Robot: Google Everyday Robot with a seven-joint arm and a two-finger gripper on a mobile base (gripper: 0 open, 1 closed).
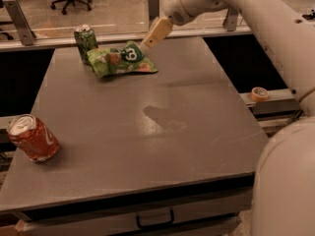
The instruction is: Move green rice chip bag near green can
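The green rice chip bag (121, 59) lies flat and crinkled on the far left part of the grey table (147, 127). Its left end lies right beside the green can (85, 42), which stands upright at the table's back edge. My gripper (147, 42) hangs well above the bag's right part, apart from it, with nothing in it. The white arm reaches in from the upper right.
A dented red can (32, 137) stands upright near the table's front left edge. A roll of tape (259, 93) sits on a ledge to the right of the table. My robot body (290, 181) fills the lower right. A rail and posts run behind the table.
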